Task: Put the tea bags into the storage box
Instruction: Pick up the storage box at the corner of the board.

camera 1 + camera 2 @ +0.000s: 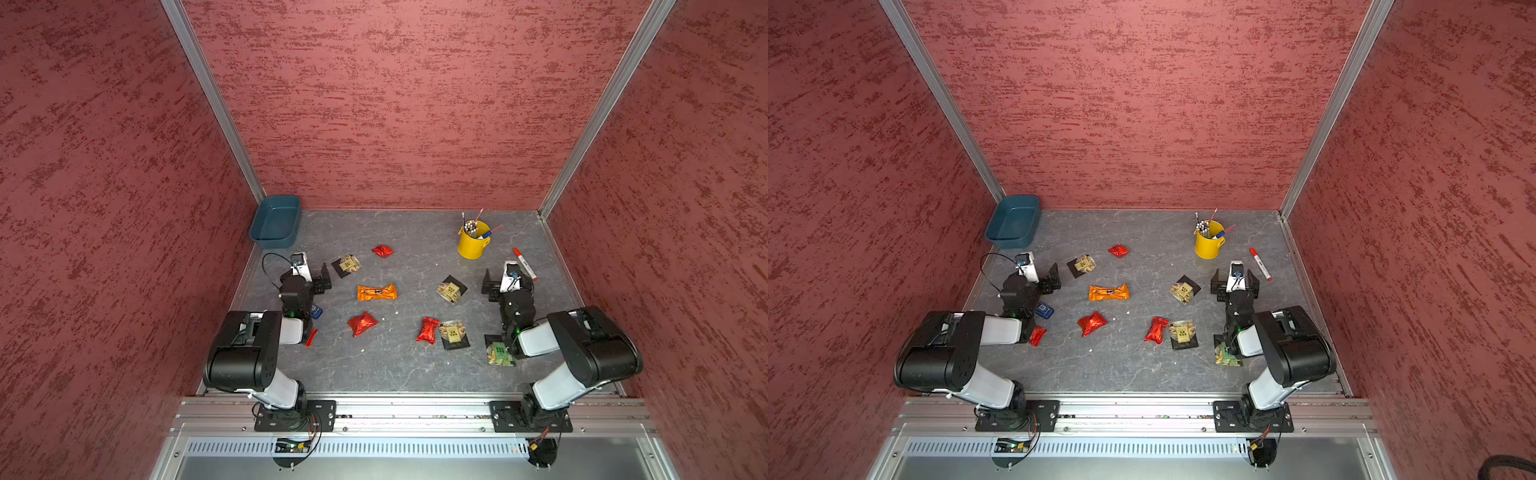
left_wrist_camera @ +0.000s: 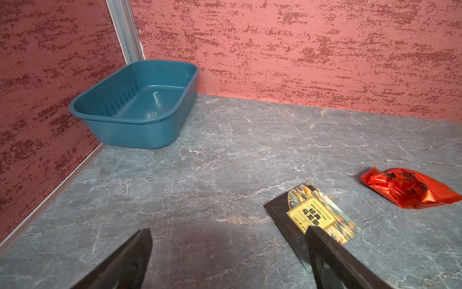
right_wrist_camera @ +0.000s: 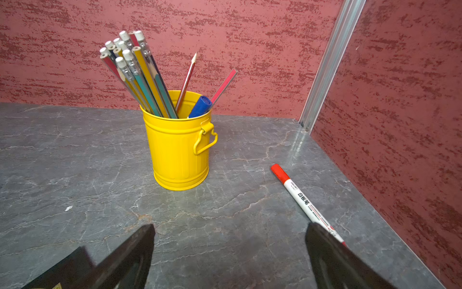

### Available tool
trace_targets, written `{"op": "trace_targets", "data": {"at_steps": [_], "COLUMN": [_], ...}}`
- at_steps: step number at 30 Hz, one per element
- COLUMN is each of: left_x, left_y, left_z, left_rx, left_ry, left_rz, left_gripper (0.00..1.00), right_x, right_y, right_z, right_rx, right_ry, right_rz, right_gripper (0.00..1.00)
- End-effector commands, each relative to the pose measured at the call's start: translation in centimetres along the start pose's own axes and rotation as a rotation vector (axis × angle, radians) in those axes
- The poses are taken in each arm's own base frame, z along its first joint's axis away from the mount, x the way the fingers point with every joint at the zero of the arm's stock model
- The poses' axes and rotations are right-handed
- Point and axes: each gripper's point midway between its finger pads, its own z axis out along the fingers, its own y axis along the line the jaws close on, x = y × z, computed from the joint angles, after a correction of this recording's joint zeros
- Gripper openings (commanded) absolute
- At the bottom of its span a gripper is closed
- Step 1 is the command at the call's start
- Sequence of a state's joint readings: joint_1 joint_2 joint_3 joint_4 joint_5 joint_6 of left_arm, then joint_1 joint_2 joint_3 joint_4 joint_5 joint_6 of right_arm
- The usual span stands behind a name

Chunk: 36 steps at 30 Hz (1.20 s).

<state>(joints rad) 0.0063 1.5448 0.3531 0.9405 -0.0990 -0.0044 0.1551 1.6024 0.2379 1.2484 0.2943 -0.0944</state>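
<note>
Both pincers are released and empty. The left pincer (image 2: pixel 228 231) hangs just left of a black-backed sachet (image 2: pixel 315 215). The right pincer (image 3: pixel 230 227) faces the yellow pencil cup (image 3: pixel 180 150) and the marker (image 3: pixel 300 197), neither of which belongs to the job.

The tea bags (image 1: pixel 362 323) lie scattered over the middle and right of the counter (image 1: pixel 415 374), one partly under each arm. The storage box (image 2: pixel 130 130) sits empty in the far left corner.

These packets look feather-light and limp. The red foil packet (image 2: pixel 410 190) is crinkled and puffed, so a raised crease should give the jaws purchase (though shiny foil may slip). The sachets lie flat, so they are probably harder to pick up. I would pinch across the plump, filled middle rather than chase a thin edge against the counter. A gentle squeeze should do, since the contents likely crush.
</note>
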Motion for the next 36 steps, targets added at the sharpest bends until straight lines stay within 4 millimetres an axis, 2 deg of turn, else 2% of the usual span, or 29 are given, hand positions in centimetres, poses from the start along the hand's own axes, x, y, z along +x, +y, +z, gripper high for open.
{"op": "trace_targets", "data": {"at_steps": [1, 26, 31, 36], "left_x": [-0.6, -0.59, -0.59, -0.5], "left_y": [0.13, 0.05, 0.05, -0.52], "left_z": [0.09, 0.13, 0.19, 0.26], "left_rx": [-0.01, -0.008, 0.003, 0.037], "left_ry": [-0.016, -0.015, -0.011, -0.002], "left_rz": [-0.003, -0.001, -0.008, 0.005], "left_gripper": [1.0, 1.0, 1.0, 1.0], "right_x": [-0.74, -0.69, -0.44, -0.43], "right_y": [0.03, 0.03, -0.19, -0.21], "right_z": [0.03, 0.03, 0.97, 0.95], "right_rx": [-0.006, -0.006, 0.001, 0.001], "right_ry": [-0.023, -0.021, 0.023, 0.024], "right_rz": [0.008, 0.007, 0.017, 0.019], "right_gripper": [0.98, 0.99, 0.98, 0.98]}}
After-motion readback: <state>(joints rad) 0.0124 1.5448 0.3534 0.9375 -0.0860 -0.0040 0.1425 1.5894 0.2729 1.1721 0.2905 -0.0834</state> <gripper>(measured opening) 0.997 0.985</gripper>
